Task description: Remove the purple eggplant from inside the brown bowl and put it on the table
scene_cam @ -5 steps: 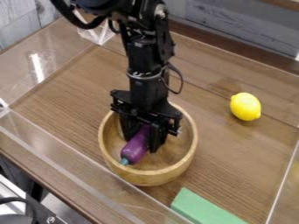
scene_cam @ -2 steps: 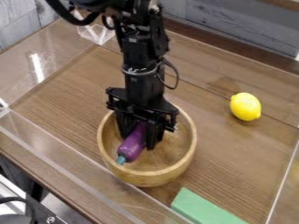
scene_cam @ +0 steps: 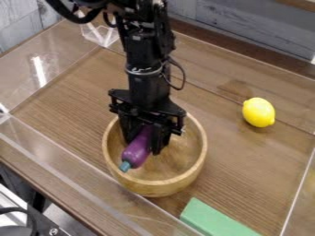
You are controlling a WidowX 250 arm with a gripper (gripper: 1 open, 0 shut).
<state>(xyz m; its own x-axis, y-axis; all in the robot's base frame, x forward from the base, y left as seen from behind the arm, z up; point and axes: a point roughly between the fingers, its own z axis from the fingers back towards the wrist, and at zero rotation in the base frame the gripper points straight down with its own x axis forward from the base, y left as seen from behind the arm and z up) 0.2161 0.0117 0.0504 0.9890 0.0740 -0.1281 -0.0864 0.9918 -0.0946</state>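
Dark wood bench (scene_cam: pixel 74 101) walled in clear acrylic, grey planks behind.
Bowl (scene_cam: pixel 155 172) sits mid-bench; inside it, fingers (scene_cam: pixel 144 140) point down, pinching the eggplant (scene_cam: pixel 135 150). Lemon (scene_cam: pixel 259 112) right, green block (scene_cam: pixel 227 222) near front.

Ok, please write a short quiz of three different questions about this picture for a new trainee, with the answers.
1. True or false: the end effector is closed on the purple eggplant.
2. Which object lies on the table to the right of the brown bowl in the picture? A) a red cup B) a yellow lemon C) a blue sponge
3. Fill in: the flat block at the bottom edge of the picture is ____ in colour.

Key: 1. True: the fingers clamp it, down inside the bowl. 2. B. 3. Green.
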